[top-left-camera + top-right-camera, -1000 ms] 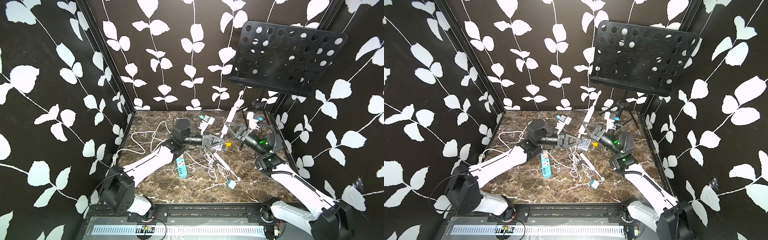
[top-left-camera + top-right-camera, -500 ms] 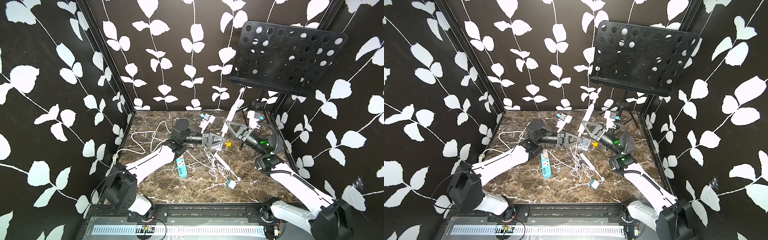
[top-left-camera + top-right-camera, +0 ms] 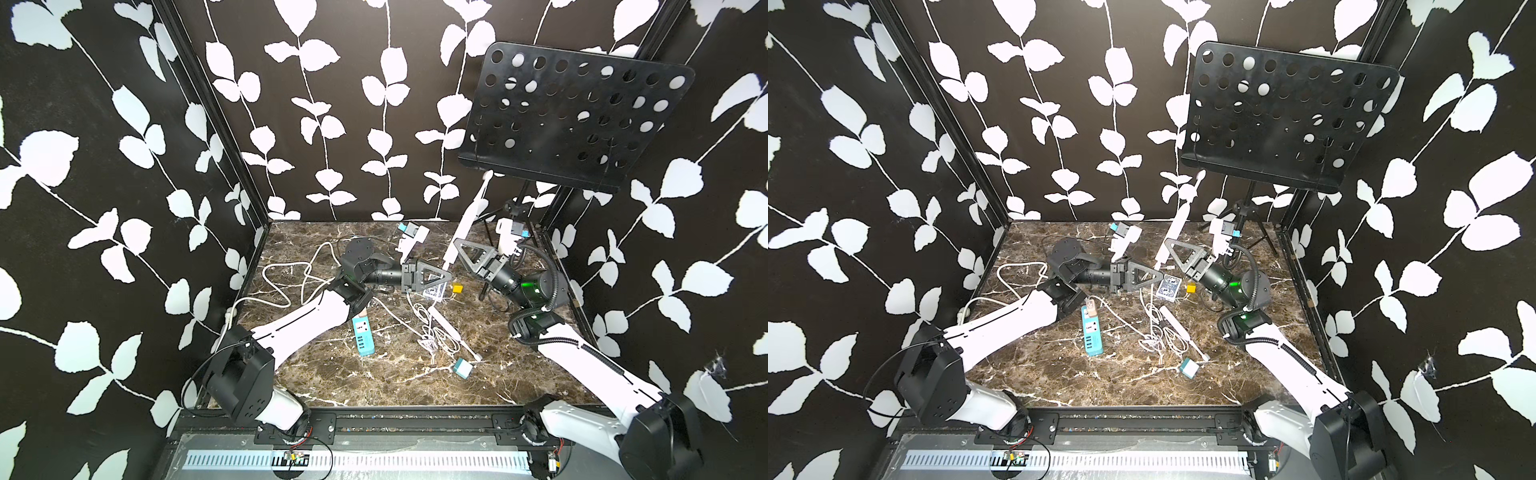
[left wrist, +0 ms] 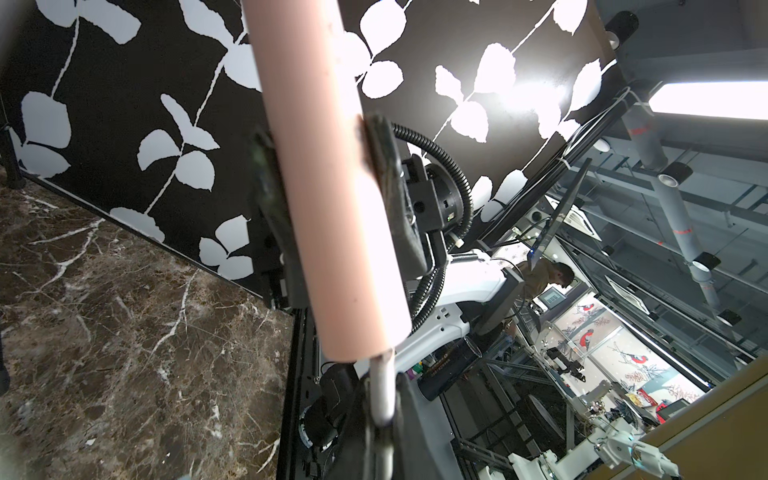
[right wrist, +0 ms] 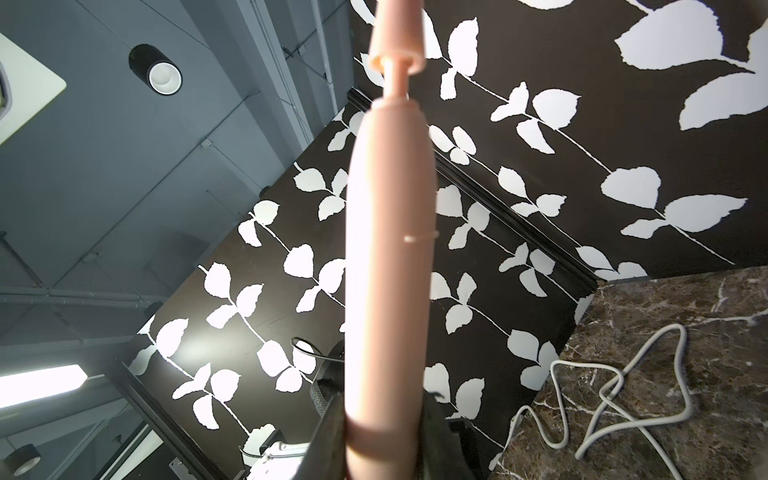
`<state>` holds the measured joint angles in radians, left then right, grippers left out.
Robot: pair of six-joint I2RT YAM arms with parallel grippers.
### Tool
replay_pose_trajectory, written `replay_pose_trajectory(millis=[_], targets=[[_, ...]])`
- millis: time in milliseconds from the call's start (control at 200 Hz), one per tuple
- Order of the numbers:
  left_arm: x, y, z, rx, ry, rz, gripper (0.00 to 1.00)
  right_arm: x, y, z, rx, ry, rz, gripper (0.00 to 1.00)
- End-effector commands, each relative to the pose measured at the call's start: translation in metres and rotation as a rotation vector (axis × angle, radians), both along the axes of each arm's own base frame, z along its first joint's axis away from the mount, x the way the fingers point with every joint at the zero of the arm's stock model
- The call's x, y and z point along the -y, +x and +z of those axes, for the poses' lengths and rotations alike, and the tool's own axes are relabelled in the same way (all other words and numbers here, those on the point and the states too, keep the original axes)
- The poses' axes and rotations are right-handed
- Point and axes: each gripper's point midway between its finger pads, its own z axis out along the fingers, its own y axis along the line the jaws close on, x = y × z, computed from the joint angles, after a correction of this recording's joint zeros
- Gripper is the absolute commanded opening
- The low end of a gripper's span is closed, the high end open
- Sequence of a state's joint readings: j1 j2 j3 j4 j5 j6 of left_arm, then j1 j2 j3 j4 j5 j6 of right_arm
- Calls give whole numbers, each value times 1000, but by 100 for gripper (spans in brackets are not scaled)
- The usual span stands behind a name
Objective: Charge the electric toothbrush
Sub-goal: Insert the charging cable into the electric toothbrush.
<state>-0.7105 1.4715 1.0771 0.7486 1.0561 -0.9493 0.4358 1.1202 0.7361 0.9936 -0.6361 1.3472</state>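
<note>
In both top views my right gripper (image 3: 454, 249) (image 3: 1166, 251) holds the pale electric toothbrush (image 3: 467, 218) (image 3: 1179, 220) off the table. The brush is tilted, with its head up toward the music stand. The right wrist view shows the jaws (image 5: 384, 436) clamped on the handle (image 5: 388, 249). My left gripper (image 3: 449, 277) (image 3: 1160, 276) is shut on the white charging plug (image 4: 382, 386). The plug's tip meets the bottom end of the toothbrush (image 4: 332, 187). The plug's thin white cable (image 3: 432, 332) trails down to the table.
A teal power strip (image 3: 362, 338) lies in the middle of the table. Another white brush (image 3: 455, 334) and a small teal-white block (image 3: 462, 368) lie to its right. A card deck (image 3: 1169, 286) and a yellow cube (image 3: 457, 288) sit under the grippers. A thick white cord (image 3: 282, 286) loops at the left. A black music stand (image 3: 573, 120) overhangs the back right.
The left gripper has edged slightly up toward the toothbrush's bottom end with the plug. The right arm and the toothbrush have also edged slightly up.
</note>
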Motion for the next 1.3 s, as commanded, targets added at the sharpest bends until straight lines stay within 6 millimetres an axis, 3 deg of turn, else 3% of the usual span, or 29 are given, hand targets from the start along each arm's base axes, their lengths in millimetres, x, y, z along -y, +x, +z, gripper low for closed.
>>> replay_pose_trajectory(millis=[0, 420, 560, 985, 1295], targets=[[-7, -6, 27, 78, -82, -3, 0, 1, -16, 28, 83, 64, 51, 2], [-4, -3, 33, 63, -93, -16, 0, -3, -22, 43, 125, 79, 95, 1], [-15, 4, 44, 87, -137, 20, 0, 2, -21, 40, 118, 88, 71, 0], [-10, 7, 43, 73, -107, -6, 0, -4, -22, 43, 137, 85, 102, 0], [-8, 9, 43, 52, -101, -21, 0, -5, -34, 53, 198, 82, 146, 0]])
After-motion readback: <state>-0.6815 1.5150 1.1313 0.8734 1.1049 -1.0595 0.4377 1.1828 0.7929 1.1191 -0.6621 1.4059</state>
